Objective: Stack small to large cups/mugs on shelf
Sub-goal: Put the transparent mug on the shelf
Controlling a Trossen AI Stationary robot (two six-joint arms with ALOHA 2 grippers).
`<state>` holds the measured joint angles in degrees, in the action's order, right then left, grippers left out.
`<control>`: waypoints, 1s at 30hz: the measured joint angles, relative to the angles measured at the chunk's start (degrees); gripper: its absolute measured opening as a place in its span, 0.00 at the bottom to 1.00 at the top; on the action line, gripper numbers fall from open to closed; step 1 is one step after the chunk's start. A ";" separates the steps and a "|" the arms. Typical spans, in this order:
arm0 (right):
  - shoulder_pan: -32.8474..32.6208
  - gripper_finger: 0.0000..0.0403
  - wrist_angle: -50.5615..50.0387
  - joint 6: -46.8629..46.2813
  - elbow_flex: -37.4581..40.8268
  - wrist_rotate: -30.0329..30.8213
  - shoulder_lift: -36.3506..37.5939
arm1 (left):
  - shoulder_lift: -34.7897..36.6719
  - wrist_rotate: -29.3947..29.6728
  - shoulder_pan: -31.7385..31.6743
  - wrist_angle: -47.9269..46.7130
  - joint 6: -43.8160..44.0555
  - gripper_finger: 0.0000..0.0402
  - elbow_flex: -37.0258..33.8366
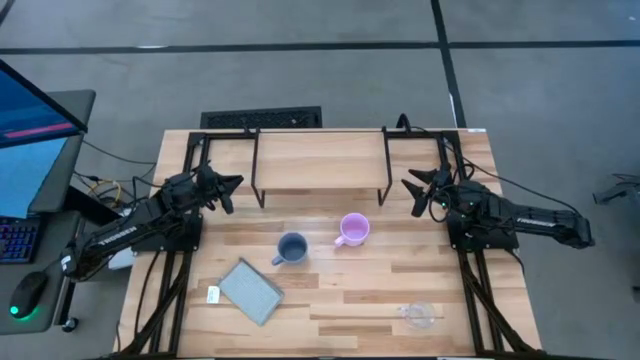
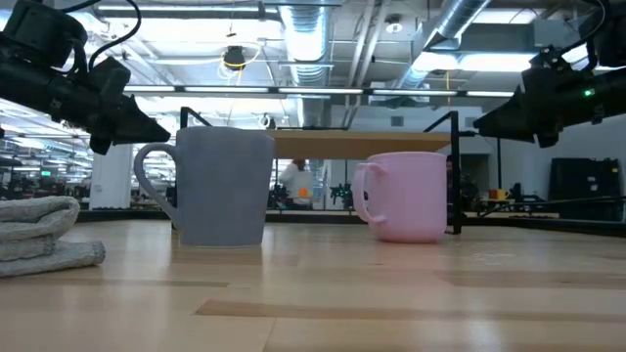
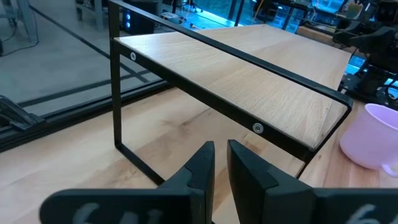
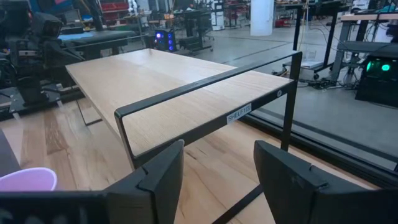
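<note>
The shelf stands at the table's far middle on its black frame. The grey-blue mug and the pink mug stand upright on the table in front of it. They also show in the low view, the grey-blue mug left of the pink mug. The clear glass cup stands near the front right. My left gripper hovers at the shelf's left end, fingers almost together and empty. My right gripper hovers at the shelf's right end, open and empty.
A flat grey pad lies at the front left, beside a small white tag. The shelf's black frame legs stand close to both grippers. Bare tabletop lies between the mugs and the front edge.
</note>
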<state>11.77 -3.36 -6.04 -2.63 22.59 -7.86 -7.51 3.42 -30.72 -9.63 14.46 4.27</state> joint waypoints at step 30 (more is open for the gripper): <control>-0.12 0.54 17.14 -6.02 -6.20 -3.25 0.02 | 0.00 0.00 0.00 0.20 1.24 0.08 -0.02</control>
<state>11.64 13.78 -12.06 -8.83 19.34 -7.84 -7.51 3.42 -30.72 -9.43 15.70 4.25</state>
